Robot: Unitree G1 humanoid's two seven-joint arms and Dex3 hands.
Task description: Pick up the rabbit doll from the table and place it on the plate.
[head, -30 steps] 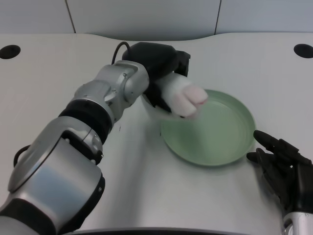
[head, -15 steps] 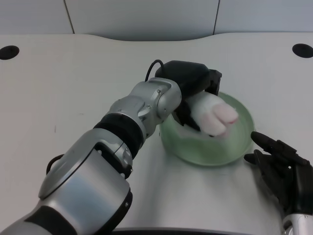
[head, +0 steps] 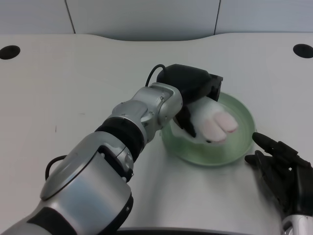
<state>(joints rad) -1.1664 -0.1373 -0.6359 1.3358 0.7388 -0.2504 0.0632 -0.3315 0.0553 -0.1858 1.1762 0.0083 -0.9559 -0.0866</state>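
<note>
Here, one rabbit doll [head: 211, 122] is being gripped by the left robot hand [head: 191, 94], its fingers closed around it, over one green plate [head: 240, 143] lying beneath.

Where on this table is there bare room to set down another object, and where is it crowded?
Bare table stretches left of the left arm to the dark hole; more lies behind the plate. Crowded: over the plate, where the left robot hand holds the rabbit doll.
</note>
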